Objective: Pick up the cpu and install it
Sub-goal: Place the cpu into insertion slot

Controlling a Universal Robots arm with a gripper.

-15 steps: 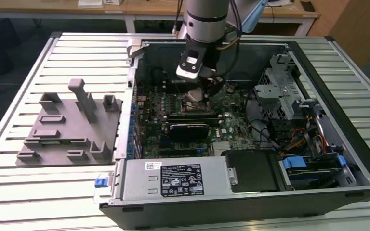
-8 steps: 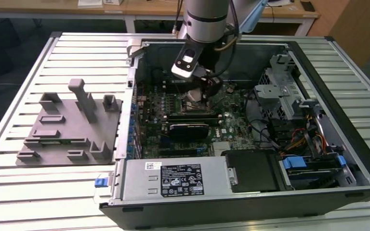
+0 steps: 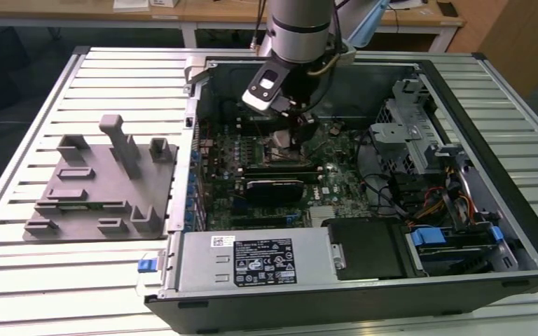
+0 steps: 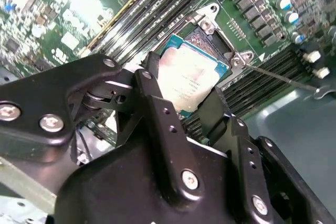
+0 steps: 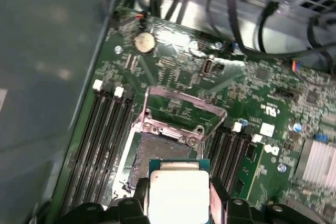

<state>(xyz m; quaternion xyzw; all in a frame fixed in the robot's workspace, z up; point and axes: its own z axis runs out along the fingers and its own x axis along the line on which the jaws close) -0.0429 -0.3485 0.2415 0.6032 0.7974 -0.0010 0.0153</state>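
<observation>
The cpu (image 4: 191, 77) is a flat square chip with a silvery top plate and a green rim, and my gripper (image 4: 185, 97) is shut on two of its opposite edges. In the first wrist view the cpu (image 5: 177, 195) hangs just above and slightly short of the open socket (image 5: 157, 153), whose metal load plate (image 5: 181, 109) stands raised. One black finger (image 4: 153, 88) sits on each side of the chip. In the exterior view the gripper (image 3: 293, 124) is lowered into the computer case over the motherboard (image 3: 330, 157).
A grey fixture tray (image 3: 101, 182) lies on the slatted table at the exterior view's left. Inside the case are a power supply (image 3: 250, 262), a drive cage (image 3: 419, 133) and loose cables (image 3: 437, 203). Memory slots (image 5: 100, 140) flank the socket.
</observation>
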